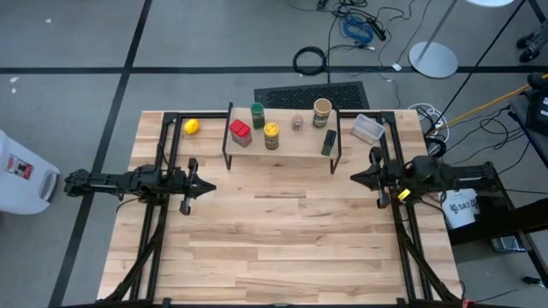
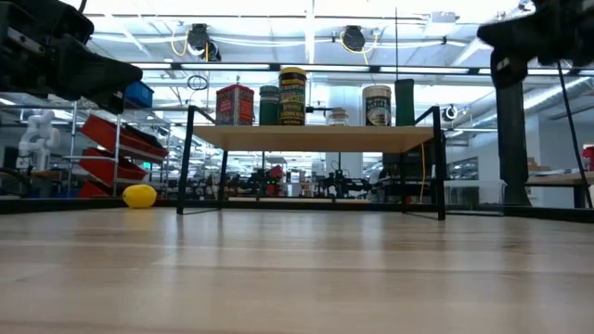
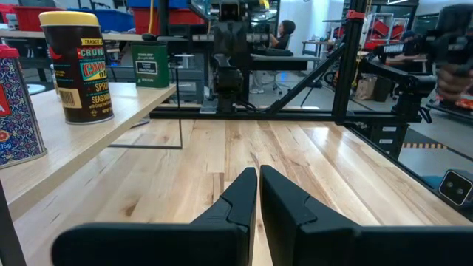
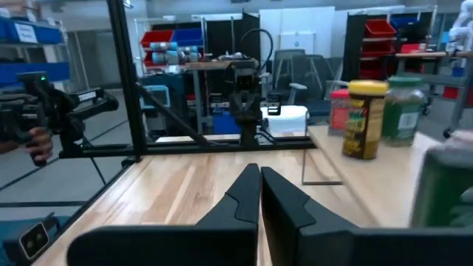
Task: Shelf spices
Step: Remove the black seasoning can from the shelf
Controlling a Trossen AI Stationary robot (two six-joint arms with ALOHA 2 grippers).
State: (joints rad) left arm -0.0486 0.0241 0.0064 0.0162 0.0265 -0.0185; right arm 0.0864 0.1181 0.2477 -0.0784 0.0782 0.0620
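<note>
The shelf stands at the table's far middle on thin black legs, and the spices stand on its plank top: red square tin, green-lidded jar, yellow-lidded jar, tiny brownish jar, tan round-topped jar, dark rectangular box. In the low view they line up along the shelf. My left gripper hangs shut over the table's left side. My right gripper hangs shut over the right side. Both are clear of the shelf.
A yellow lemon-like ball lies on the table left of the shelf. A clear plastic tub sits to the shelf's right. Black frame rails run along both table sides. Bare wood spreads across the middle and near half of the table.
</note>
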